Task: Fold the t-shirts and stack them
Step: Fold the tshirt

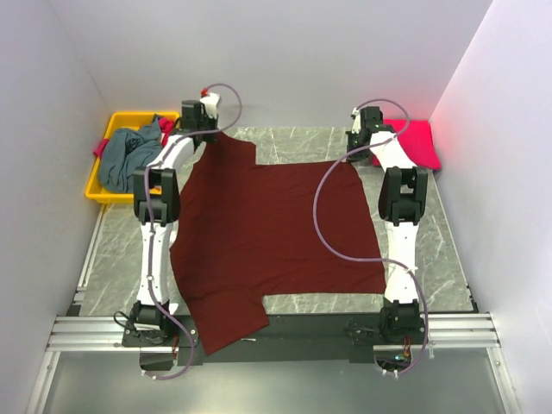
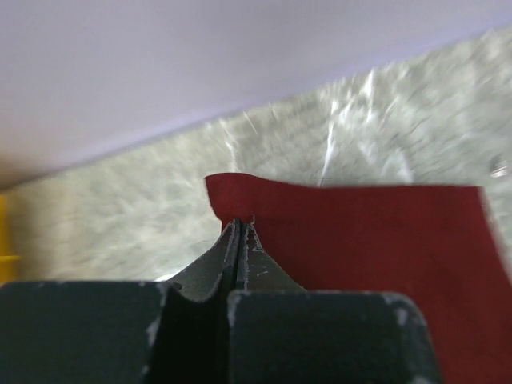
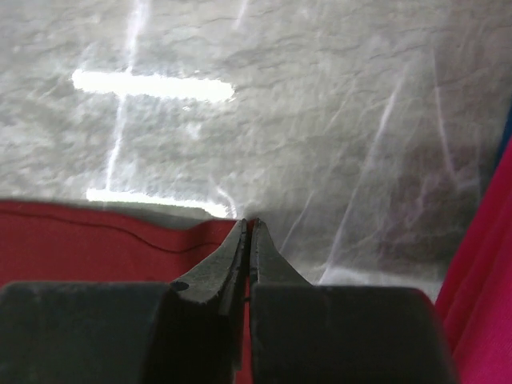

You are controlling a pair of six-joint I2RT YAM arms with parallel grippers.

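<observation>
A dark maroon t-shirt (image 1: 267,233) lies spread over the marble table, its near part hanging past the front edge. My left gripper (image 1: 210,131) is at the shirt's far left corner. In the left wrist view the left gripper (image 2: 240,224) is shut on the edge of the maroon cloth (image 2: 368,248). My right gripper (image 1: 354,155) is at the far right corner. In the right wrist view the right gripper (image 3: 248,224) is shut, with a strip of the maroon t-shirt (image 3: 80,244) pinched between the fingers. A bright pink-red t-shirt (image 1: 416,142) lies at the far right.
A yellow bin (image 1: 118,123) stands on the table's far left, with a grey-blue t-shirt (image 1: 129,159) heaped in it. The pink-red cloth (image 3: 488,280) runs along the right edge of the right wrist view. White walls close in the back and both sides.
</observation>
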